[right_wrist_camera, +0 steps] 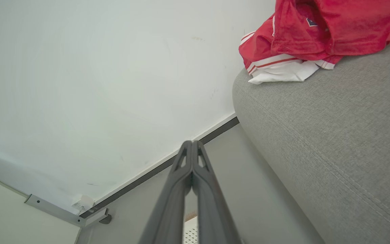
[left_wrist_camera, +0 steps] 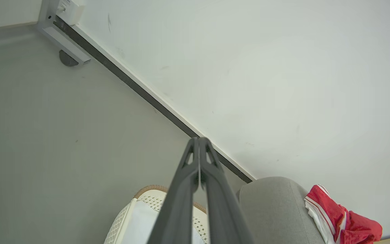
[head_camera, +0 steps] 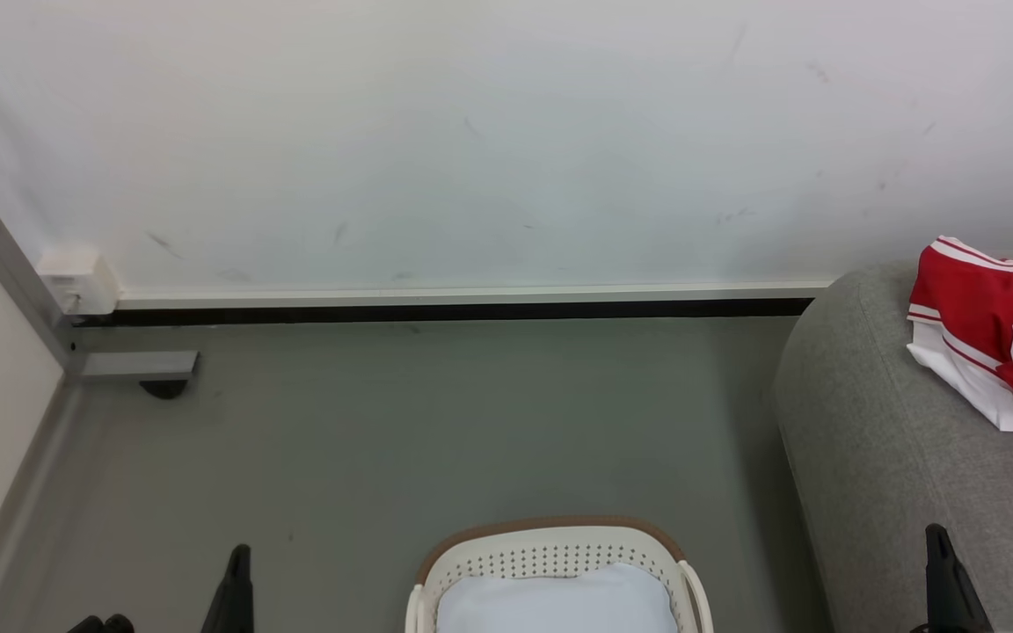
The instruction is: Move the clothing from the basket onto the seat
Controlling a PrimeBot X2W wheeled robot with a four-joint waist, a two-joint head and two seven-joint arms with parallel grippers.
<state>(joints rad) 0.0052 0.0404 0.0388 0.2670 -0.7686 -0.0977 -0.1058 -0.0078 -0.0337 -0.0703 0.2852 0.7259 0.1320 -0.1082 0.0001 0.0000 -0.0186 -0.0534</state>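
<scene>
Floor (head_camera: 427, 422) | basket (head_camera: 550, 536): seemingly white pad (head_camera: 559, 602) | clothing (head_camera: 990, 325) on seat (head_camera: 876, 457) | left fingers (left_wrist_camera: 181, 203), right fingers (right_wrist_camera: 171, 203) closed

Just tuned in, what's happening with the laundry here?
Nothing is being handled at this moment. The red clothing lies bunched on the seat. The basket stands on the floor beside the seat, with a white pad in it and no red garment in the part that shows. The left gripper and the right gripper are both shut and hold nothing.
</scene>
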